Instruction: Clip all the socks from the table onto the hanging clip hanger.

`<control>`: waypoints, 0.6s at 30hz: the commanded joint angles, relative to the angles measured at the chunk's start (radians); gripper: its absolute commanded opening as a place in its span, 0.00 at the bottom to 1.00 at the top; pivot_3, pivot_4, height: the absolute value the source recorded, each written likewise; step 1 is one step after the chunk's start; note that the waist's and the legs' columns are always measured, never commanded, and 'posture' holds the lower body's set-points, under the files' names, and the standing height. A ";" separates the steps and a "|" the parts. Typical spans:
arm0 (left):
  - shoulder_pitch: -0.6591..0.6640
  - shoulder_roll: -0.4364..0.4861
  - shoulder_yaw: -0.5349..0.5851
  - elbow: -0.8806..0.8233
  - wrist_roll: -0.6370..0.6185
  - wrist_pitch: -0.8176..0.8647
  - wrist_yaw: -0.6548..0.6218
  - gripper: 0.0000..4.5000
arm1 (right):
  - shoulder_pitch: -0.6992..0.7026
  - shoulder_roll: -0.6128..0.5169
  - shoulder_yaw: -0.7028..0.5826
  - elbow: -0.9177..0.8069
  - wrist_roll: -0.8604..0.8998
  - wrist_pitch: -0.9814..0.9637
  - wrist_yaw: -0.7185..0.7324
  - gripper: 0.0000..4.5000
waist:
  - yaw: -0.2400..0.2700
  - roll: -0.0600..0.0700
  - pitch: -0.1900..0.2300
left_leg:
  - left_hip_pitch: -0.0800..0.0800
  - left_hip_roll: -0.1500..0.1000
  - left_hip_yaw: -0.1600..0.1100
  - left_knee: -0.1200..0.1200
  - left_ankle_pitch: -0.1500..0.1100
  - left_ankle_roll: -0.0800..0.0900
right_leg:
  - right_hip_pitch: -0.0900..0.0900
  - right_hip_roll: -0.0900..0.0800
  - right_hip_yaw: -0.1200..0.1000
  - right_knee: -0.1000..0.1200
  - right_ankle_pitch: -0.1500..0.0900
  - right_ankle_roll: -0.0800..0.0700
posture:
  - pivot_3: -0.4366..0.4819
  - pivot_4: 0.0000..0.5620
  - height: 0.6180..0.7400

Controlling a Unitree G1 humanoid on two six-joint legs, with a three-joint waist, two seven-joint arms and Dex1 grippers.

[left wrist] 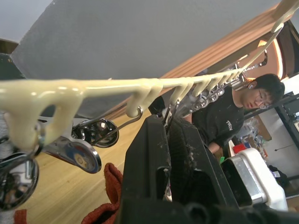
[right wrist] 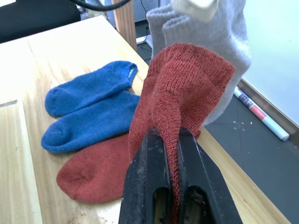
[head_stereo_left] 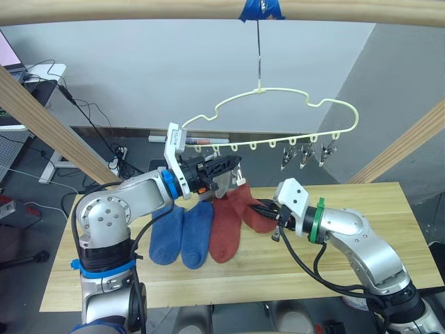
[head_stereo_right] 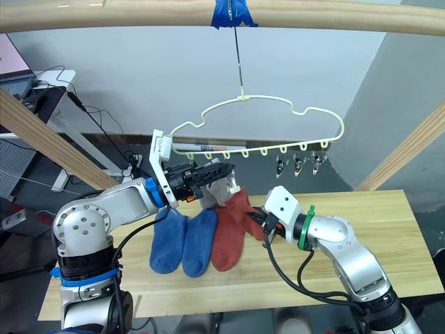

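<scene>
The right gripper (right wrist: 172, 154) is clamped on a rust-red sock (right wrist: 187, 88) lifted off the table (head_stereo_left: 389, 229), the left gripper (head_stereo_left: 233, 167), closed on a metal clip, reaches just under the clip hanger (head_stereo_left: 278, 94), near hanging grey socks (right wrist: 219, 32), with two blue socks (head_stereo_left: 182, 235) flat below.

Grey socks (right wrist: 205, 32) mostly hidden behind left gripper (head_stereo_left: 233, 169) and raised red sock (right wrist: 182, 88) — tops cut off by frame edge; count unclear.
</scene>
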 commanded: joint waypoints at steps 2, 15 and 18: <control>0.037 0.015 -0.028 -0.006 0.000 0.018 0.015 0.00 | -0.012 -0.016 -0.040 -0.084 0.045 0.023 0.001 0.00 | 0.001 0.000 0.000 | 0.000 0.000 0.000 0.000 0.000 0.000 | 0.000 0.000 0.000 0.000 0.000 0.000 | 0.32 0.52 1.00; 0.039 -0.005 -0.026 -0.003 -0.034 0.006 0.039 0.00 | -0.045 -0.006 -0.041 -0.100 0.093 0.053 -0.021 0.00 | 0.001 0.000 0.000 | 0.000 0.000 0.000 0.000 0.000 0.000 | 0.000 0.000 0.000 0.000 0.000 0.000 | 0.32 0.50 1.00; 0.039 0.000 -0.034 -0.006 -0.048 0.005 0.043 0.00 | -0.057 0.006 -0.038 -0.086 0.092 0.051 -0.035 0.00 | 0.002 0.000 0.000 | 0.000 0.000 0.000 0.000 0.000 0.000 | 0.000 0.000 0.000 -0.001 0.000 0.000 | 0.32 0.50 1.00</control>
